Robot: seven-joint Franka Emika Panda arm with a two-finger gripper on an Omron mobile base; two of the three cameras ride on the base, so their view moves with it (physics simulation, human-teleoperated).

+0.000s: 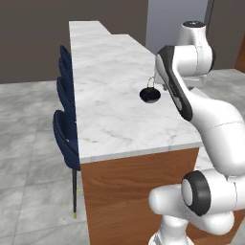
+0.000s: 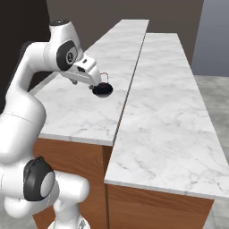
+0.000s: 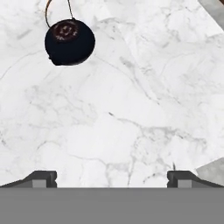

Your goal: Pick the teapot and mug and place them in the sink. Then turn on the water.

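Teapot (image 1: 150,94) sits alone on the white marble bench (image 1: 110,119), a small dark rounded pot with a thin wire handle arching over it, near the bench's right side in the left base view. From the right base camera, the teapot (image 2: 102,90) rests just beyond the robot's claw (image 2: 95,85), which hangs well above the marble. In the hand view the teapot (image 3: 69,41) lies at the upper left, apart from the claw (image 3: 112,179), whose two dark fingertips (image 3: 41,178) stand wide apart with nothing between them. Blue chairs (image 1: 65,134) line the bench's left edge. A second marble slab (image 2: 165,112) runs alongside on the right.
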